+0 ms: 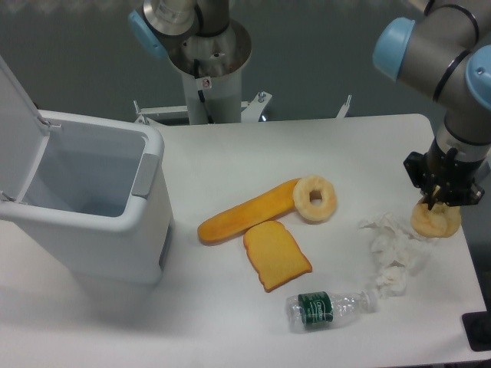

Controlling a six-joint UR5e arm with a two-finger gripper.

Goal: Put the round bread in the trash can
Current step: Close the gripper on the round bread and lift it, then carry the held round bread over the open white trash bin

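Two round breads (315, 198) (436, 220), one baguette (247, 211), one toast slice (277, 254), one bottle (331, 307), one trash can (92, 245), one crumpled tissue (393, 249).

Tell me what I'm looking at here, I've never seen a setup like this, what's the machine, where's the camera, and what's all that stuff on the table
This is one picture from a fixed camera looking down at a white table. The grey and blue jointed machine is a robot arm; its pincer is holding up a round bread at the table's right edge. On the left stands an open white trash can. In the middle lie a long loaf, a ring-shaped bread touching it, and a toast slice. Nearer the front are a plastic bottle and crumpled paper.
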